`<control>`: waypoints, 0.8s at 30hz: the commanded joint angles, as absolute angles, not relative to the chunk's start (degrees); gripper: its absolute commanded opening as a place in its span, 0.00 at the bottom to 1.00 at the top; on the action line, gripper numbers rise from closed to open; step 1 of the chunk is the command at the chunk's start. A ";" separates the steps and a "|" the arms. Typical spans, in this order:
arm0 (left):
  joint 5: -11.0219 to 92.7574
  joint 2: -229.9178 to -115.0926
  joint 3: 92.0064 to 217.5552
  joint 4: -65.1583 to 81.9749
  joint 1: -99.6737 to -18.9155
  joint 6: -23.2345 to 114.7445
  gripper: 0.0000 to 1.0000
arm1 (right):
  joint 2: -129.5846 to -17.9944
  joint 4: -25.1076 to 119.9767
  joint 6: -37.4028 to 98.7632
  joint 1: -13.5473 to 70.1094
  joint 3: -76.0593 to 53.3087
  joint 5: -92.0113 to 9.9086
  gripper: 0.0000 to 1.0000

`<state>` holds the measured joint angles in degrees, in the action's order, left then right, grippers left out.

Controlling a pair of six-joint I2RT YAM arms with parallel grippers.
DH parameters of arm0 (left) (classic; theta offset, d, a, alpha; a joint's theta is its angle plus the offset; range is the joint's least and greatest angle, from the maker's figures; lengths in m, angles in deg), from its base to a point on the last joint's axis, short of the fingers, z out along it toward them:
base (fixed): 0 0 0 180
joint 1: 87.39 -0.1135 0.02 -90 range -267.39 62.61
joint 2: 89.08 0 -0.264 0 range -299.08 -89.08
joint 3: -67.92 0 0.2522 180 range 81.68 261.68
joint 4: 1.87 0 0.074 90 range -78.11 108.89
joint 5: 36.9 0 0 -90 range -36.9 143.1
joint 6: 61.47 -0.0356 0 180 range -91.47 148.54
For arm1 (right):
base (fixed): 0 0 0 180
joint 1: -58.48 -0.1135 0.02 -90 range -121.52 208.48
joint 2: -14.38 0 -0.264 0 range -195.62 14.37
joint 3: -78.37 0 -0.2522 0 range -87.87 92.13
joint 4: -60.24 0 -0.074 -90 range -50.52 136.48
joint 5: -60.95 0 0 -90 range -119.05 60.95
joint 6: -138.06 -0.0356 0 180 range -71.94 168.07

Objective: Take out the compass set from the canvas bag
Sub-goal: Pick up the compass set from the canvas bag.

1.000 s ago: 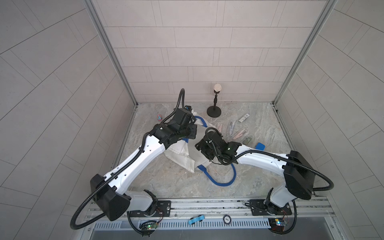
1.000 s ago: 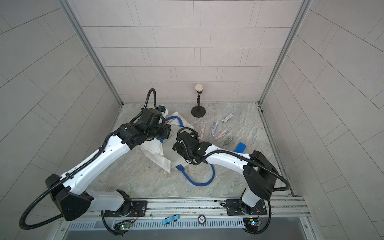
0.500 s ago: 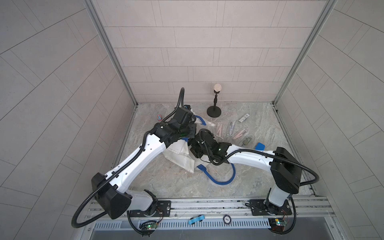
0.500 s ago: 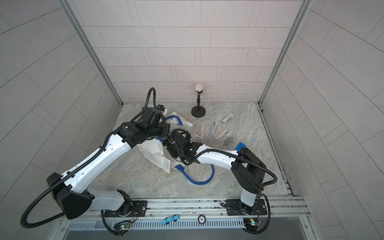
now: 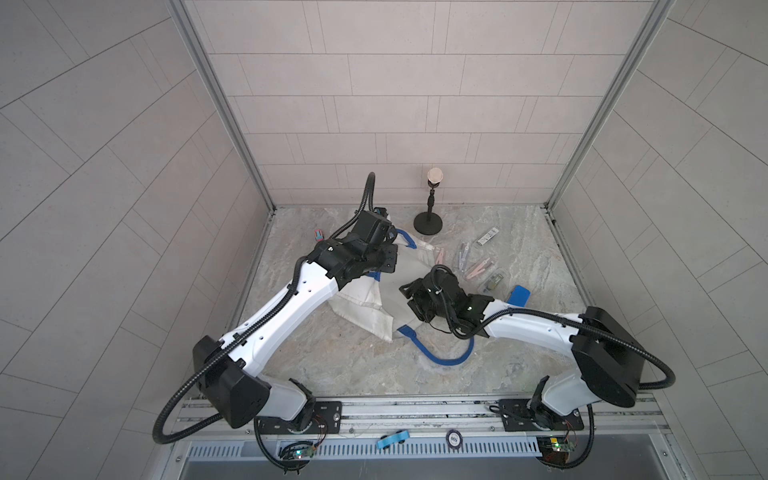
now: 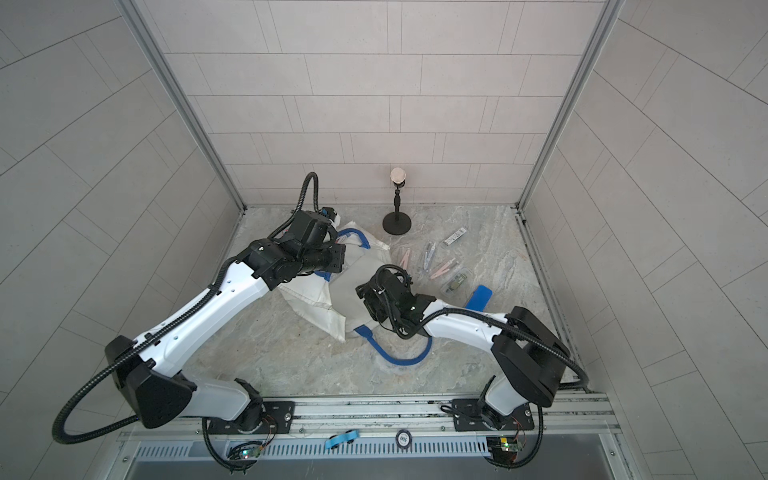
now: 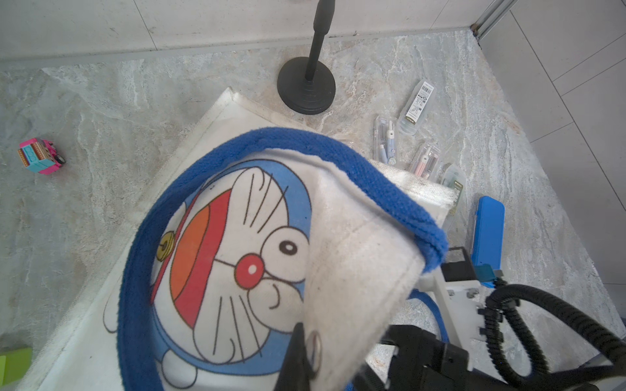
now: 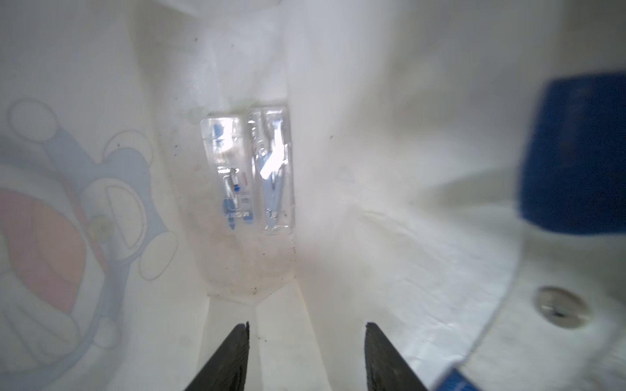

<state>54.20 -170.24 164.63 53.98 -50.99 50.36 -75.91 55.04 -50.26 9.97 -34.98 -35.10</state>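
White canvas, coarse and slightly soiled, fills much of my left wrist view. The canvas bag (image 7: 359,257) lies on the marbled stone-look table (image 7: 101,111). Its print is a blue cartoon cat (image 7: 237,257) with a red mouth and a yellow bell. A thick, nubby blue strap handle (image 7: 338,152) arcs over the print.

My left gripper (image 5: 390,261) is clamped on the bag's rim, one black finger pressed against the cloth right beside the round metal snap (image 7: 313,342), holding the mouth up.

My right gripper (image 8: 306,330) is inside the bag's mouth. Its two black wedge-shaped fingers stand apart with nothing between them.

Ahead of them, and clear of them, the compass set (image 8: 272,176) lies at the bag's far end. It is a clear, hard, glossy case with pale blue legs inside. A second clear case (image 8: 223,172) lies side by side with it and touching. The dark blue print on that one is too blurred for me to read.

Outside the bag, a clear labelled case (image 7: 416,105) carries a barcode sticker whose text is too small to read. A matte blue case (image 7: 487,233) lies near it. A black stand (image 7: 306,86) with a round base sits near the bag's corner, and a pink and teal toy car (image 7: 40,157) is well apart.
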 commanded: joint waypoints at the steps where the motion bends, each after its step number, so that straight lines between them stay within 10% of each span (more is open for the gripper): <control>1: 53.23 -170.51 167.32 53.19 -50.83 50.36 0.00 | -83.18 59.82 -51.23 9.53 -30.18 -38.15 0.56; 24: 38.54 -165.77 166.89 59.76 -48.30 52.62 0.00 | -118.92 100.72 -57.42 12.90 -16.75 -30.75 0.75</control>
<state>45.92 -169.11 165.01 59.59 -50.53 50.91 -116.30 93.79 -53.56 12.97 -16.14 -33.89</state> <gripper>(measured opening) 0.047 0.747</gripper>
